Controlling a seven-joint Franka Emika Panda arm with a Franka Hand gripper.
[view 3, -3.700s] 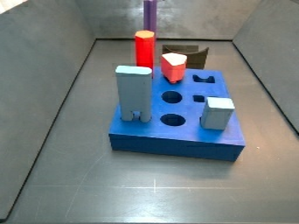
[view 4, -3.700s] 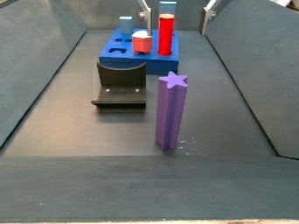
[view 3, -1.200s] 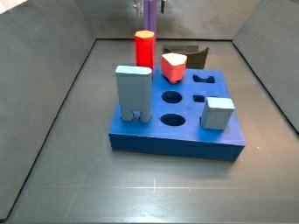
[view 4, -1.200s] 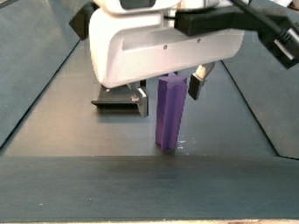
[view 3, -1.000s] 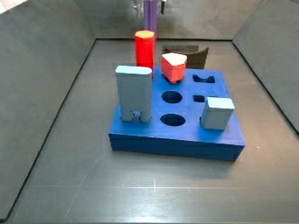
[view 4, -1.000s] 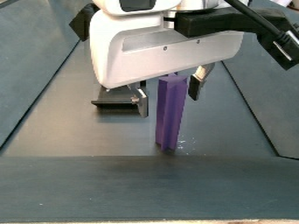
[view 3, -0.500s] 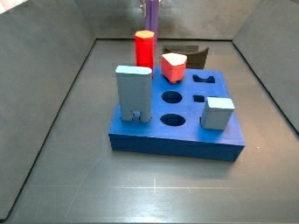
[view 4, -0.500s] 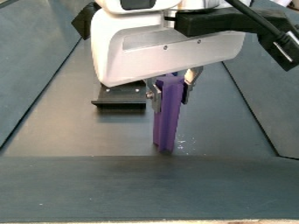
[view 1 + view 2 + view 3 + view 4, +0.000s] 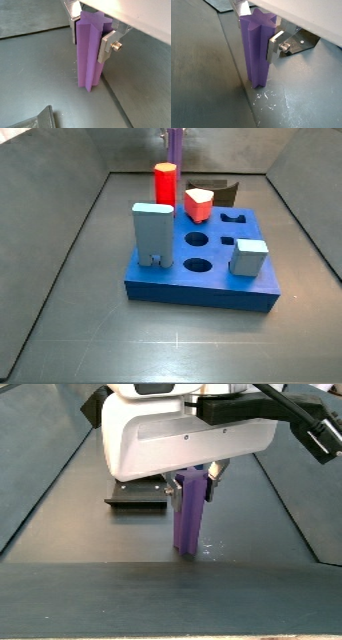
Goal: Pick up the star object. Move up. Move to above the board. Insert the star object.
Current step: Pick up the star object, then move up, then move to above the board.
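Note:
The star object (image 9: 189,519), a tall slim purple prism with ridged sides, stands upright on the dark floor; its foot looks to rest on the floor. My gripper (image 9: 193,484) is around its upper part, with the silver fingers pressed against opposite sides. Both wrist views show this grip: the gripper (image 9: 90,36) (image 9: 256,29) is shut on the star object (image 9: 89,60) (image 9: 255,55). In a side view the star object (image 9: 173,144) shows at the far end, behind the board (image 9: 201,290), a thick blue block with holes in its top.
The board holds a red cylinder (image 9: 166,184), a tall light-blue block (image 9: 151,232), a light-blue cube (image 9: 249,256) and a red-and-white piece (image 9: 199,203). The dark fixture (image 9: 134,492) stands between the board and the star object. Sloping grey walls (image 9: 67,228) enclose the floor.
The gripper came down around the star object, then its fingers closed onto the sides. In the last half second nothing visibly moved.

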